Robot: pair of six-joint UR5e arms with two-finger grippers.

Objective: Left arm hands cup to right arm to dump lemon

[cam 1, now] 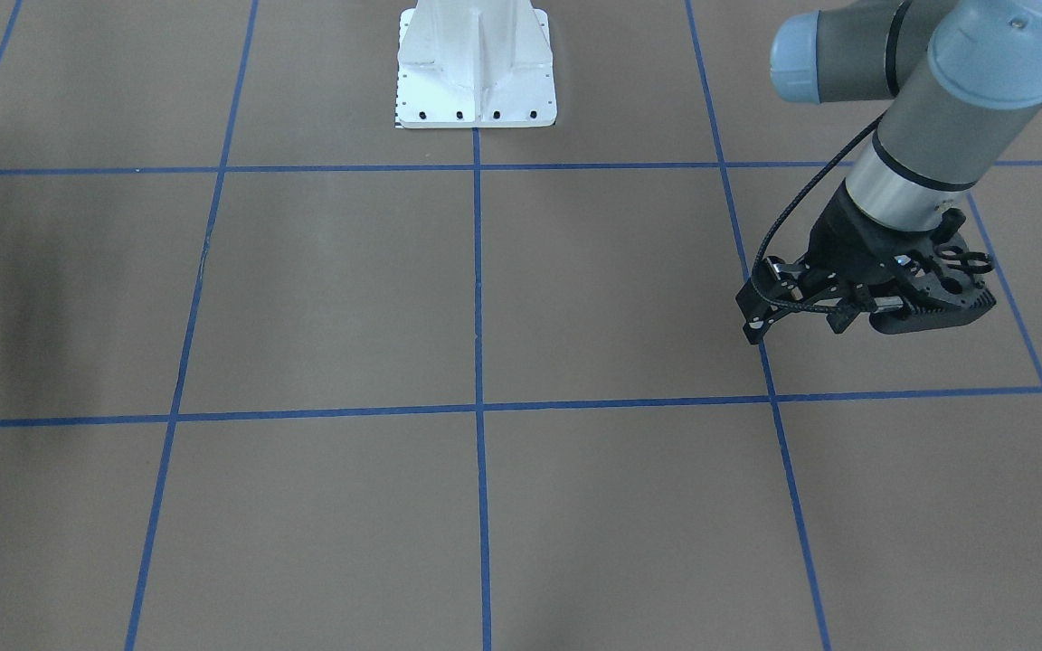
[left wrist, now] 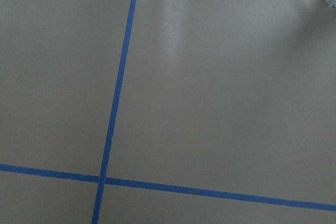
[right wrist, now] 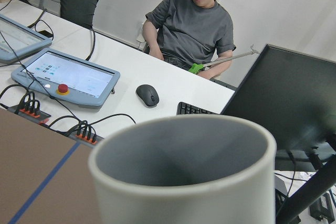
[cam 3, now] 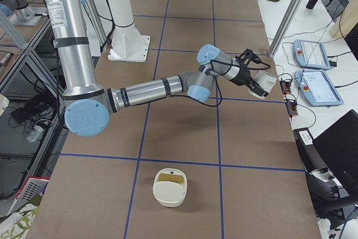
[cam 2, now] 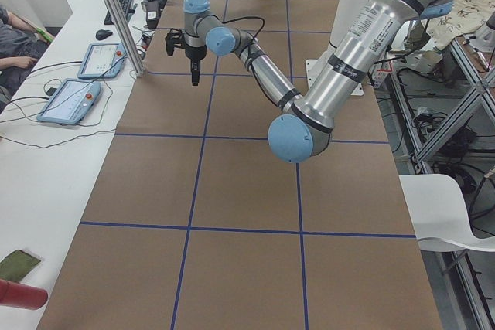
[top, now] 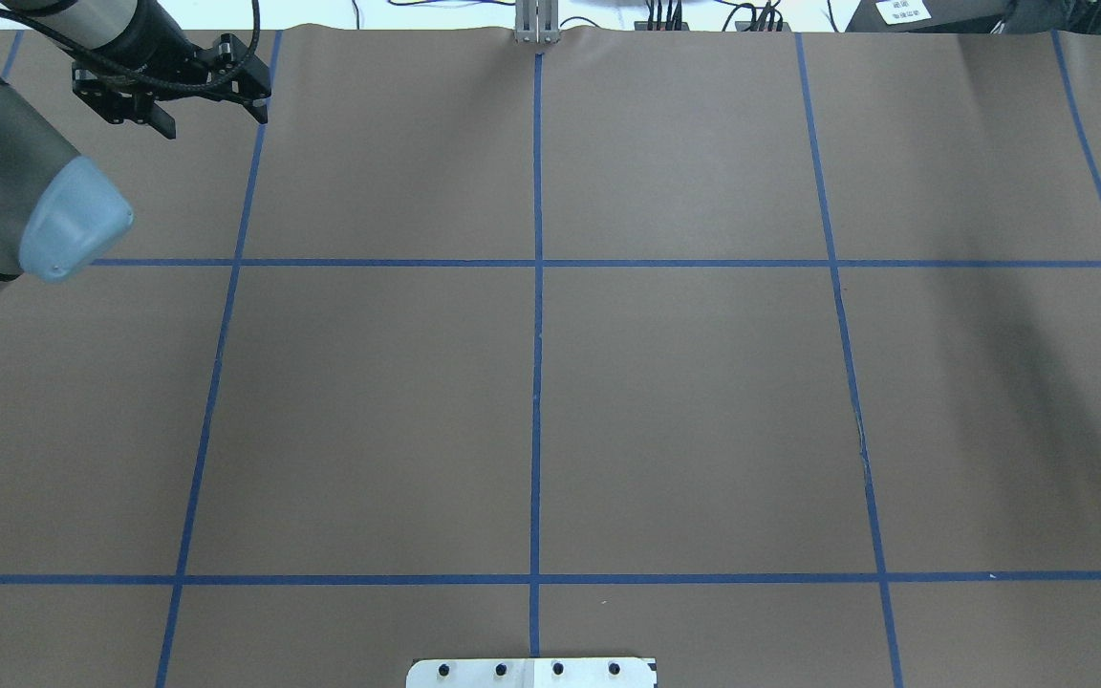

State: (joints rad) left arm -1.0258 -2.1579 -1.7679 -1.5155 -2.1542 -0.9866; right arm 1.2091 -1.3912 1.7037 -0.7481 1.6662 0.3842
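Note:
My right gripper (cam 3: 258, 82) holds the white ribbed cup (cam 3: 268, 85) on its side in the air, at the table's edge by the operators' desk. In the right wrist view the cup (right wrist: 184, 171) fills the lower frame; its grey inside looks empty. The lemon is not clearly in view. A cream container (cam 3: 169, 187) on the table below the right arm shows a yellowish patch inside. My left gripper (top: 211, 115) is open and empty, hanging above the far left of the table; it also shows in the front view (cam 1: 797, 325) and the left view (cam 2: 194, 76).
The robot's white base plate (cam 1: 476, 81) is at the table's near middle. An operator (right wrist: 194, 30) sits behind the white desk with tablets (cam 3: 310, 54) and cables. A metal post (cam 2: 116, 13) stands at the desk's edge. A red bottle (cam 2: 19, 295) lies on the desk.

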